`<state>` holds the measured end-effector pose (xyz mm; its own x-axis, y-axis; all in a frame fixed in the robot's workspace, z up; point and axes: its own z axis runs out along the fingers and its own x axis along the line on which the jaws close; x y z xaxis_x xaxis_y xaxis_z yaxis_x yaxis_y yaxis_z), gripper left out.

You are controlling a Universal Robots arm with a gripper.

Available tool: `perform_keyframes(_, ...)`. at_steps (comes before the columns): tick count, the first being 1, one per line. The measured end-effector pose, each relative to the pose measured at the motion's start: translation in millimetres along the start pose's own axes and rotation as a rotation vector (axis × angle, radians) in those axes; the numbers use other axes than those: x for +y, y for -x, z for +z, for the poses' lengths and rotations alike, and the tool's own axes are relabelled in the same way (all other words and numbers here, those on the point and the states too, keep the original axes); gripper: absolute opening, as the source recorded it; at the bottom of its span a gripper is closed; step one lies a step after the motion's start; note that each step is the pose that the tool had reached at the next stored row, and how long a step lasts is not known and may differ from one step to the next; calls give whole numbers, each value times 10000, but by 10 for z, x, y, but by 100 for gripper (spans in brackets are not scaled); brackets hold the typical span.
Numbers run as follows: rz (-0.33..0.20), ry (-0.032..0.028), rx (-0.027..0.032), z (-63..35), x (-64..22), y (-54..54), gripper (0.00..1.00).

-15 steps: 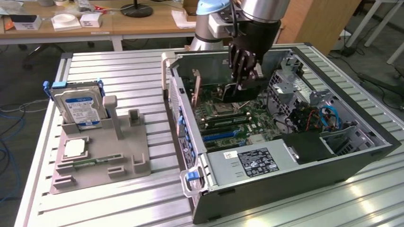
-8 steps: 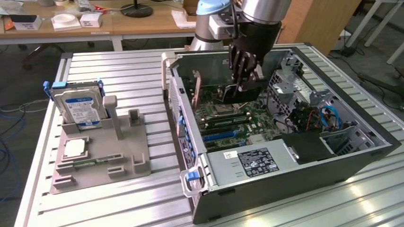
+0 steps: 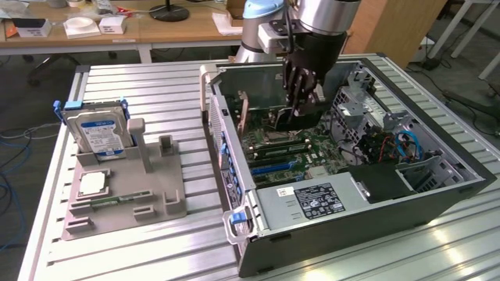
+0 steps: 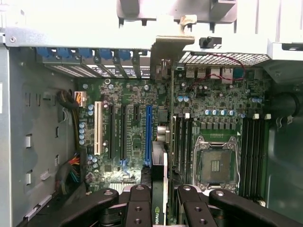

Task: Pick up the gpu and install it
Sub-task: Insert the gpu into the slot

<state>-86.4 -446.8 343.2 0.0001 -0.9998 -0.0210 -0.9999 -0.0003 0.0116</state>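
Now the robot arm's black claw [image 3: 301, 108] reaches down into an open computer case [image 3: 437, 193] lying on its side on a ribbed metal desk [image 3: 140, 88]. Its fingers [image 4: 139, 208] are partly closed, pinching the gpu [image 4: 160, 189], a thin card held on edge with its silver bracket [image 4: 165, 52] running toward the case's rear wall. The card hangs just above the green motherboard [image 3: 312, 152], between the blue expansion slot [image 4: 148, 135] and the empty processor socket [image 4: 215, 165]. On the exterior view's left, well apart from the case, a grey holder [image 3: 117, 199] carries a hard drive [image 3: 98, 134] and a small silver chip [image 3: 93, 182]. The risk, as I judge it, is misalignment: if the card's edge sits beside the slot, not over it, pressing down could bend the board or jam the bracket against the case frame.
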Motion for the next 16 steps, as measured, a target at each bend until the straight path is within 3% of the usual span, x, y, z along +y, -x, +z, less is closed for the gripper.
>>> perform_keyframes(16,0,1,16,42,0,-92,26)
